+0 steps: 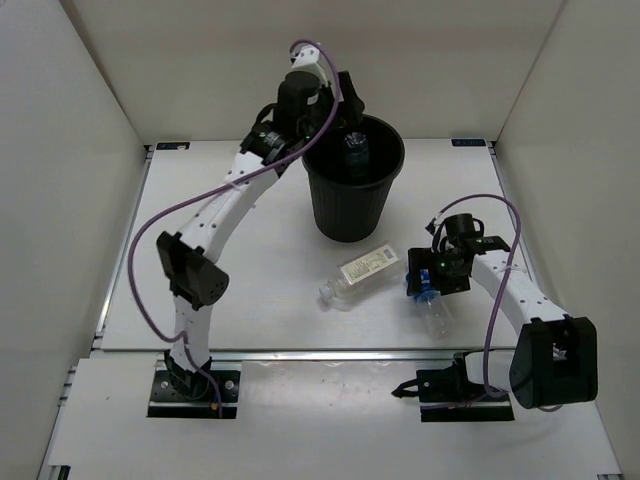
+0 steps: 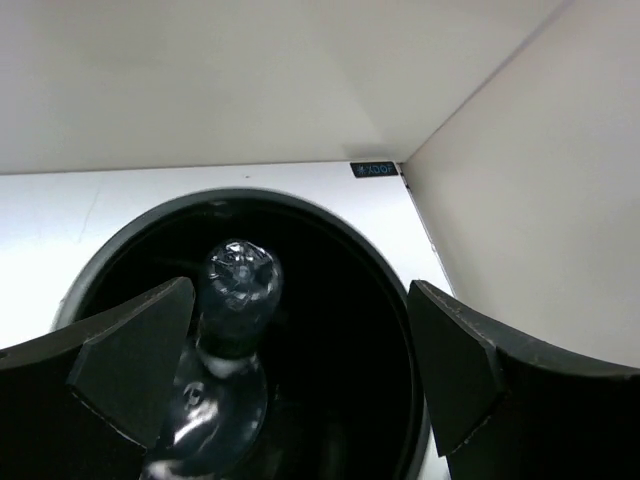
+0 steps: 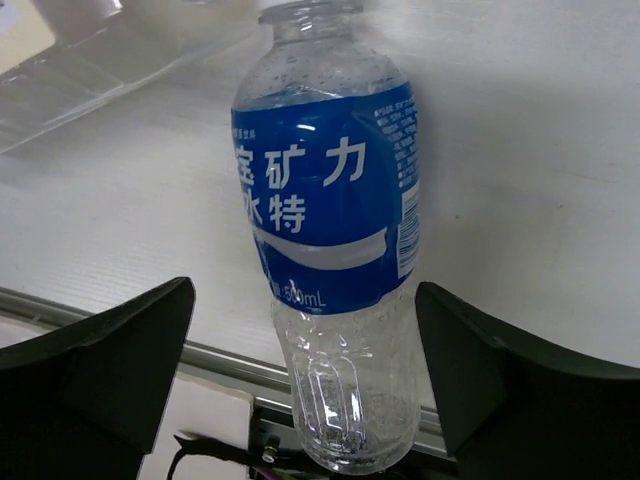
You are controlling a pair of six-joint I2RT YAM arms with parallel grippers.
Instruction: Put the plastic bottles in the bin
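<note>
L fingers (image 2: 120, 360) wide over bin (image 1: 352, 212), clear bottle (image 2: 238, 285) in its mouth. R fingers (image 3: 100, 370) wide astride blue-label bottle (image 3: 325, 215): close mid-label, gently.

The blue-label bottle (image 3: 325, 220) carries white Chinese characters "矿力" above "水特", with "500mL" toward the label's seven o'clock. Its finer print is unreadable.
</note>
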